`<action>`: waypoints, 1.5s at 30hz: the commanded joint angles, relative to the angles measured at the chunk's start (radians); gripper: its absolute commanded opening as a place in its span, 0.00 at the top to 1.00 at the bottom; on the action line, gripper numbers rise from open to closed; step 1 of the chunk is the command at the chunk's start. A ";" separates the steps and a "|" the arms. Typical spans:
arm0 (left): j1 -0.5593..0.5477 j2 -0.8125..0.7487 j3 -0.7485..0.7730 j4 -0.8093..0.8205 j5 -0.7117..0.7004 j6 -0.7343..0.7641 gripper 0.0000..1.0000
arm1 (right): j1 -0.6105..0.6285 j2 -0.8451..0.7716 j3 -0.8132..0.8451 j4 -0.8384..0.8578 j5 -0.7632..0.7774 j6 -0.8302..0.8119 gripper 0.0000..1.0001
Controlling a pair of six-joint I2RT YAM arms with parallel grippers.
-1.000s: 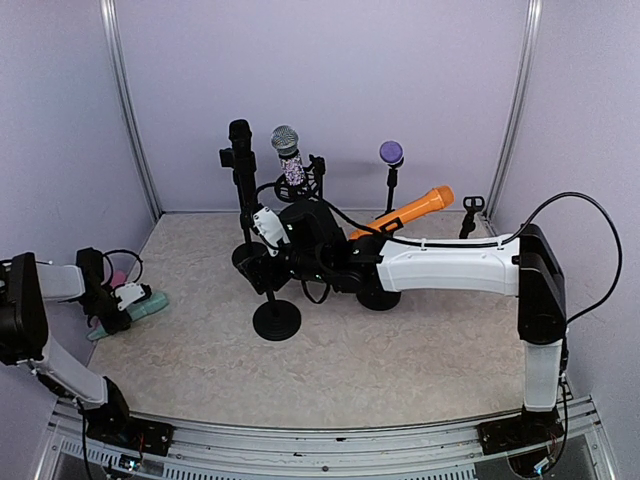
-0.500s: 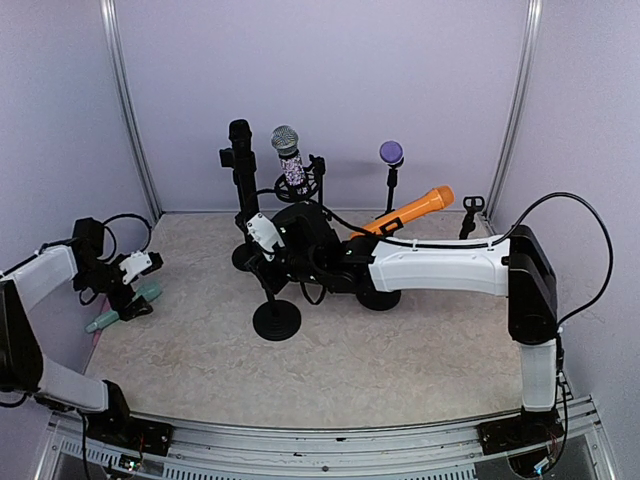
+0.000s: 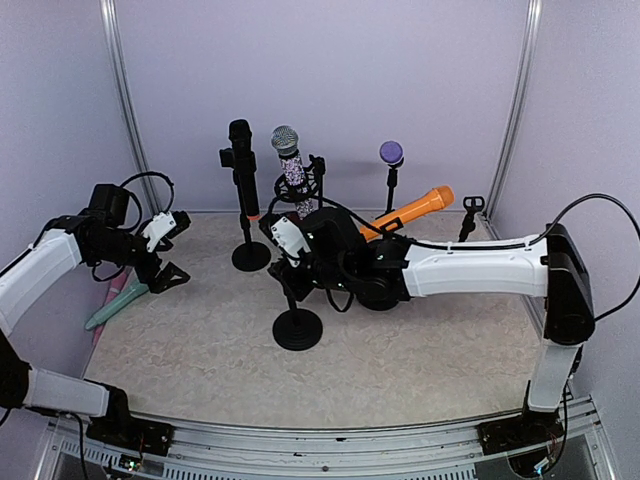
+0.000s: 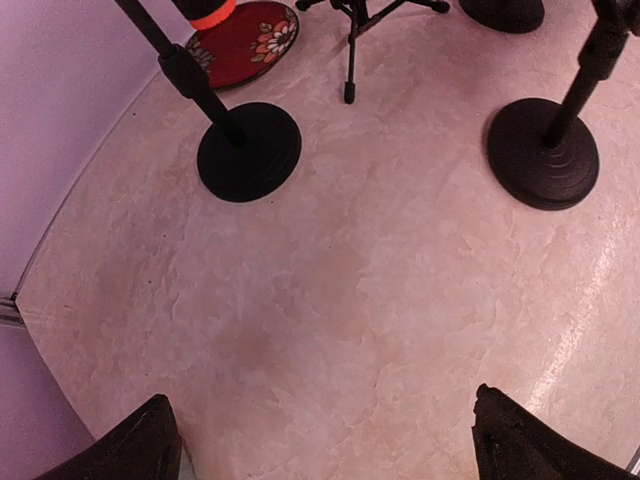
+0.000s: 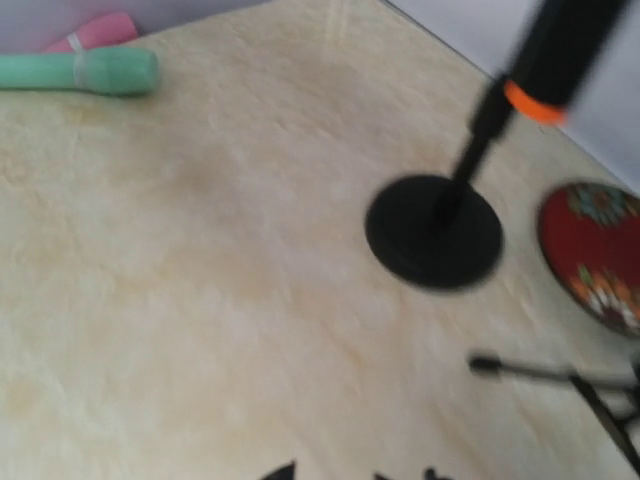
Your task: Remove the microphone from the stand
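A teal microphone lies flat on the table at the far left, also seen in the right wrist view as the teal microphone. My left gripper hangs above and to its right, open and empty, with the fingertips wide apart over bare table. My right gripper is shut on the pole of a black round-based stand with no microphone in it. In the right wrist view only the fingertips show, and the grip is out of frame.
Behind stand a black microphone with an orange ring on a round base, a glittery microphone on a tripod, a purple-headed one and an orange one. A red plate lies by the back wall.
My left gripper has opened, let go of the teal microphone and risen to the right. My right gripper has closed on the stand and shifted it right and nearer.
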 commanded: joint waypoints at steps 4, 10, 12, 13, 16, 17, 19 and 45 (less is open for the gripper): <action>-0.016 0.016 0.036 0.078 -0.010 -0.120 0.01 | -0.016 -0.349 -0.291 0.000 0.155 0.091 1.00; -0.037 0.017 0.038 0.099 -0.032 -0.120 0.01 | -0.058 -0.579 -0.488 -0.082 0.273 0.145 1.00; -0.041 0.023 0.038 0.104 -0.035 -0.126 0.01 | -0.097 -0.653 -0.535 -0.114 0.300 0.154 1.00; -0.043 0.025 0.039 0.105 -0.036 -0.131 0.01 | -0.121 -0.690 -0.558 -0.120 0.310 0.156 1.00; -0.048 0.030 0.045 0.111 -0.035 -0.140 0.01 | -0.207 -0.781 -0.613 -0.143 0.328 0.154 1.00; -0.049 0.032 0.048 0.112 -0.035 -0.141 0.01 | -0.238 -0.806 -0.627 -0.148 0.336 0.153 1.00; -0.053 0.032 0.054 0.111 -0.035 -0.143 0.01 | -0.317 -0.841 -0.651 -0.144 0.346 0.143 1.00; 0.081 -0.028 0.121 0.185 -0.058 -0.280 0.01 | -0.779 -0.781 -0.801 0.137 0.310 0.212 0.59</action>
